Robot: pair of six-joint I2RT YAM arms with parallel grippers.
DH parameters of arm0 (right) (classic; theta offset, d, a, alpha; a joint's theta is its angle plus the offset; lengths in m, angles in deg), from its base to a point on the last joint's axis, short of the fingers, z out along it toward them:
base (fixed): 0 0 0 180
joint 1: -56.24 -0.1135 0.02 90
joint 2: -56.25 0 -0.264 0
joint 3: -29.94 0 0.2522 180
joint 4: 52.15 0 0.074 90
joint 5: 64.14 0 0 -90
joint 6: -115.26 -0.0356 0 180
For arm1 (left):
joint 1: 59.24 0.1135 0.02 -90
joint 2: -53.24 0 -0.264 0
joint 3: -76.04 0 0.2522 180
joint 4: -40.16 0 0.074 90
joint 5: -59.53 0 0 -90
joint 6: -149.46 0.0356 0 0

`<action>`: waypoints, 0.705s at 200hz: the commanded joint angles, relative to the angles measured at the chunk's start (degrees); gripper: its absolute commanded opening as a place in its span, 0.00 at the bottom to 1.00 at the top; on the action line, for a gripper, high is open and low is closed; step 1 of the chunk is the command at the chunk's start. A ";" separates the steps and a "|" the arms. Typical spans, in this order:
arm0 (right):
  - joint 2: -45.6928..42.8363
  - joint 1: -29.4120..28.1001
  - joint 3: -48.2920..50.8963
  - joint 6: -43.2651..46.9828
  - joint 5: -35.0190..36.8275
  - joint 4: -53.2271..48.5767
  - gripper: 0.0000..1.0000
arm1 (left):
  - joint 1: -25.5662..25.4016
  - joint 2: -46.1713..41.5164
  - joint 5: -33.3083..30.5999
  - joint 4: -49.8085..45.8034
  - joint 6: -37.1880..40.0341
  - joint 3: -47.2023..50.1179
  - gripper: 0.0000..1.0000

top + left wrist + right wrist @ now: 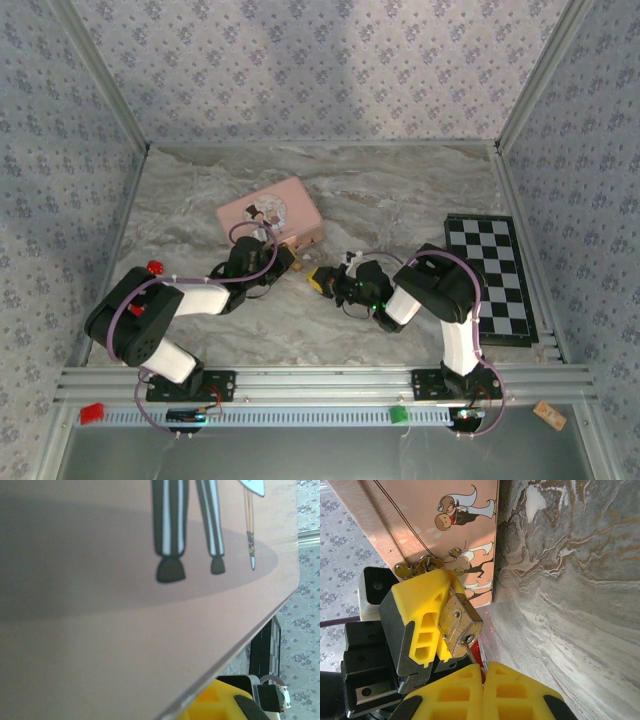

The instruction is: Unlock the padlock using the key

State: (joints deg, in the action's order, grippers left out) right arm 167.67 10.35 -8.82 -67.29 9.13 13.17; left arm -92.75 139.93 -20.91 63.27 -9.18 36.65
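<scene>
The top view looks down from above and behind the arm bases. It is far enough back to take in the whole surface [400, 190], the tin [272, 213], the chessboard [495, 275] and both arms. The left wrist view sits almost against the tin's lid, skimming along it toward the chessboard past the lid's edge. The right wrist view is rolled on its side, with the surface standing up along the right of the view. It looks along the right claw [484, 669], very close, at the key [471, 652], the padlock [462, 622] and the left claw [445, 615], with the tin behind. All three views share the tin. The top and left wrist views share the chessboard, and the top and right wrist views share both claws.
</scene>
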 commanded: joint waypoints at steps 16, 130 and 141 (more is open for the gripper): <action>-0.98 0.27 0.21 0.20 0.88 1.06 0.00 | -1.95 -1.32 4.39 9.22 -4.25 0.04 0.10; -0.59 0.26 0.56 0.00 1.19 1.04 0.00 | -2.92 -5.00 3.10 6.56 -3.96 -0.13 0.10; -0.63 0.10 0.56 -0.08 1.09 1.06 0.00 | -2.96 -5.14 3.02 6.26 -3.74 -0.21 0.10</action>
State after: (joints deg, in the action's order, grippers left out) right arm 167.67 10.35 -8.45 -67.29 9.11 13.22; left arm -94.26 138.16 -23.23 62.57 -10.52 37.39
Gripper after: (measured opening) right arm 0.048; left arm 0.108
